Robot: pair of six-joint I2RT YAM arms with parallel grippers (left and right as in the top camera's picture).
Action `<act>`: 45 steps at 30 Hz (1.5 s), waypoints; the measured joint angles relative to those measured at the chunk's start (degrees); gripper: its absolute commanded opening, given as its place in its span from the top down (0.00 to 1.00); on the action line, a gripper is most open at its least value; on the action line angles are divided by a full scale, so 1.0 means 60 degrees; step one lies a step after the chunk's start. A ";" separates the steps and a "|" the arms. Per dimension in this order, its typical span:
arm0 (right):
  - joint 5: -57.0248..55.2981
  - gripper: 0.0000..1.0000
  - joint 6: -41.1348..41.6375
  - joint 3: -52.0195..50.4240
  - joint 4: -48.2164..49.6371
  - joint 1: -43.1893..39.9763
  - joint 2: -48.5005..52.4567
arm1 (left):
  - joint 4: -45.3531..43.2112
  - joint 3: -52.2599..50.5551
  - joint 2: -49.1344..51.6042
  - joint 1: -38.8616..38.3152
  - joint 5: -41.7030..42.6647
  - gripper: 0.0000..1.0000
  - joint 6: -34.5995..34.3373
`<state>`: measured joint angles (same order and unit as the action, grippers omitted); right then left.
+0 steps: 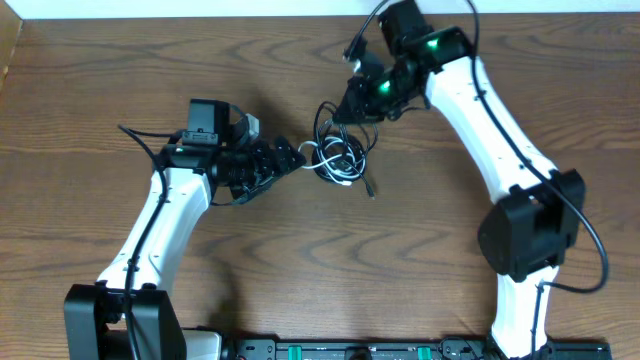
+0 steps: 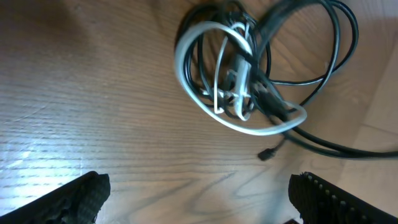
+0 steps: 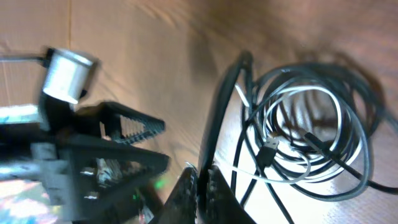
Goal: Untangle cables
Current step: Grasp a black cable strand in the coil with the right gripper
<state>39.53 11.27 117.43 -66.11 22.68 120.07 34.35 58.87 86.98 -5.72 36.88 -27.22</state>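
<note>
Lying tangled: one white cable (image 2: 181, 68), black cables (image 3: 217, 118) uncountable.

surface: wooden table (image 1: 420, 250) | on it: tangled black and white cables (image 1: 338, 160)

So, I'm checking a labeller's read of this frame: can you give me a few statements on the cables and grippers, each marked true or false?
1. The left gripper is open and holds nothing. True.
2. The white cable lies apart from the rest. False: it is looped in among the black cables.
3. The right gripper is wide open. False: its jaws stand almost together, pinching a black cable.
4. A small black plug rests loose on the table. True.
</note>
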 measured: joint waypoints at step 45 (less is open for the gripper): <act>-0.3956 0.78 0.1366 -0.3173 0.2335 0.0772 -0.0386 | -0.0080 0.0000 0.0000 -0.0659 -0.1464 0.02 0.0000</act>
<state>15.79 19.46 98.39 -52.10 27.31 117.75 33.87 58.87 86.98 -9.67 28.10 -27.22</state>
